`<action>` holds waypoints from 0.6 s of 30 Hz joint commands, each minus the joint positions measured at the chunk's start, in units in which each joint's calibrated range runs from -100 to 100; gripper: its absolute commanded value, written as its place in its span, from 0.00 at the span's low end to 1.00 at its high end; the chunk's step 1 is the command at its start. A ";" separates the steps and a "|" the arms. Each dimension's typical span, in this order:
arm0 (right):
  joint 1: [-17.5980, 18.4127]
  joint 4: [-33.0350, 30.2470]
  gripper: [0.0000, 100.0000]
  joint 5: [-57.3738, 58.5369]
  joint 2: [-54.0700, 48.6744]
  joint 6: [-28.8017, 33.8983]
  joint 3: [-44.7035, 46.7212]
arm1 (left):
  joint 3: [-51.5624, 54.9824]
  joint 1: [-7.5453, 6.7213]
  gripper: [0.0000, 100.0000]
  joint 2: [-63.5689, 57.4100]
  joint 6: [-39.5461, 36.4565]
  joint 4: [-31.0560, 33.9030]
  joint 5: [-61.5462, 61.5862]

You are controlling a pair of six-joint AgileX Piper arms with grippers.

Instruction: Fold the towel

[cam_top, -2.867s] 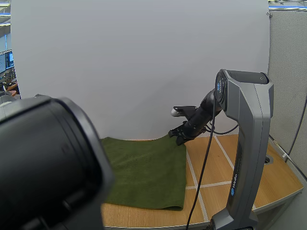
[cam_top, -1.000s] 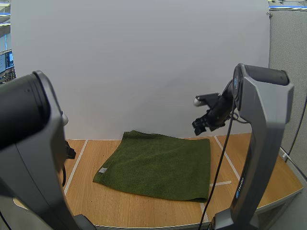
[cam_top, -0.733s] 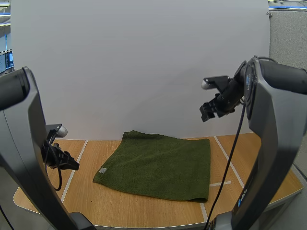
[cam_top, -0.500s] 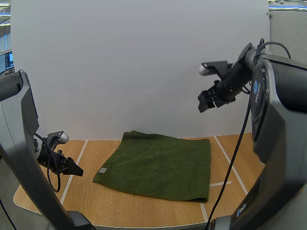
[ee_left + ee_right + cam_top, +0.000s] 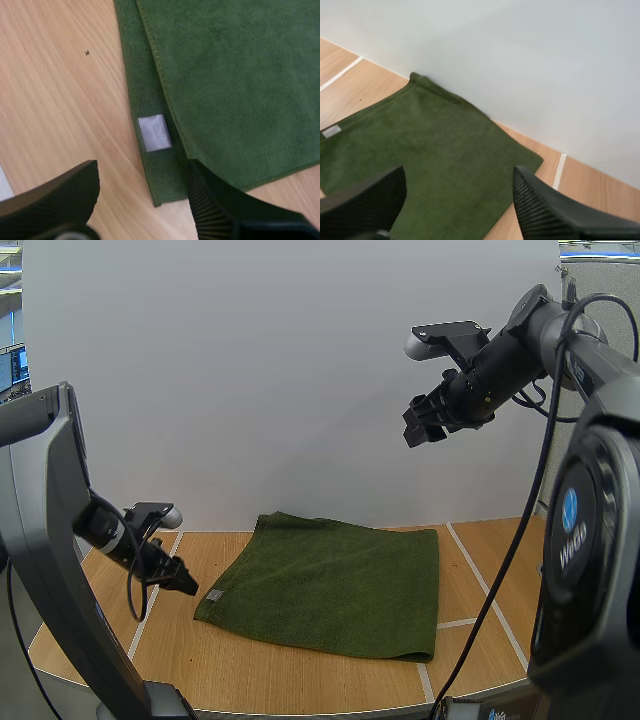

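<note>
Hovering beside the towel [image 5: 335, 585], left gripper [image 5: 184, 583] holds nothing, jaws wide. Right gripper [image 5: 418, 427] hangs high above, jaws apart, empty.

Towel [image 5: 335, 585] is matt napped cloth; table [image 5: 250, 672] seemingly smooth wood.

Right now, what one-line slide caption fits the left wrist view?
Open left end effector hovers by the white label at a corner of the green towel on the wooden table.

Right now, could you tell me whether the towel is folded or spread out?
Folded, at least once: in the left wrist view the towel shows an upper hemmed layer lying over a lower one bearing the white label.
</note>
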 commanded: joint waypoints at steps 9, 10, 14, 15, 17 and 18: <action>-0.20 2.32 1.00 0.97 -11.33 -4.32 13.03 | -6.93 -5.51 0.86 3.95 -9.72 1.33 4.24; -0.20 2.42 1.00 0.97 -11.66 -4.40 13.03 | -6.93 -5.51 0.86 3.95 -9.82 1.60 4.24; -0.20 2.75 1.00 0.97 -11.66 -4.66 13.03 | -6.93 -5.51 0.86 3.95 -10.05 1.89 3.53; -0.20 2.85 1.00 0.97 -11.66 -4.66 13.03 | -6.93 -5.51 0.86 3.95 -10.15 1.89 2.71; -0.20 2.85 1.00 0.97 -11.66 -4.66 13.03 | -6.93 -5.51 0.86 4.17 -10.26 1.92 1.78; -0.20 2.85 1.00 0.97 -11.66 -4.66 13.03 | -6.93 -5.51 0.86 4.78 -10.37 2.16 1.54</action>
